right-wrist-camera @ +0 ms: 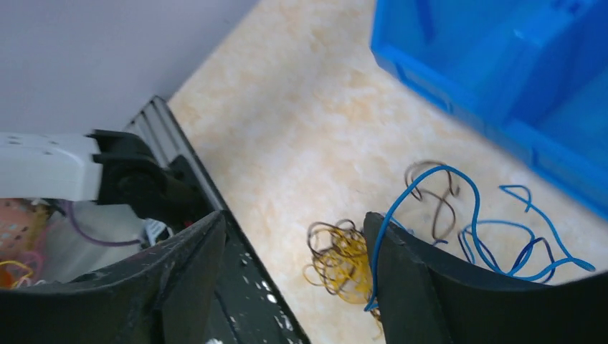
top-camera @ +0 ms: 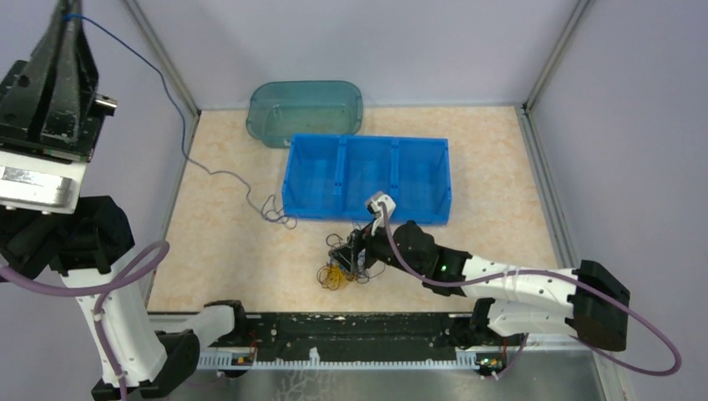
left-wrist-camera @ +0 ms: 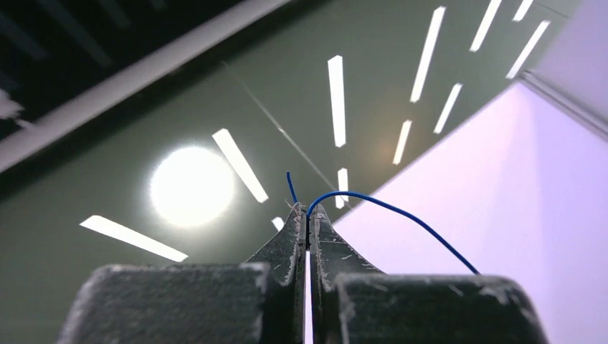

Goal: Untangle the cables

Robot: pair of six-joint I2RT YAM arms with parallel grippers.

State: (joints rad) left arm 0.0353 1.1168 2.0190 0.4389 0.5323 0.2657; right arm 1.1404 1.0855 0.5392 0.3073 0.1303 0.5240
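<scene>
Though near bin [top-camera: 334,209], cables [top-camera: 336,274] on table [top-camera: 234,259]

Scanning all three views now: no readable txt, labels, brands or nos. on anything in sight.

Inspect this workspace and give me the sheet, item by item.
Surface: beige mottled table, no spills seen.
Job's things: blue wire runs from the table up to the left hand; yellow-orange clump, blue loops and dark wire lie near the blue bin.
Clutter: blue bin, three compartments, nothing seen inside; teal tub behind it.
Hands: left hand shut on the blue wire, raised high; right hand open, low by the clump.
Cables: purple arm cables loop off both arms.
Surroundings: pale walls, metal frame posts.
</scene>
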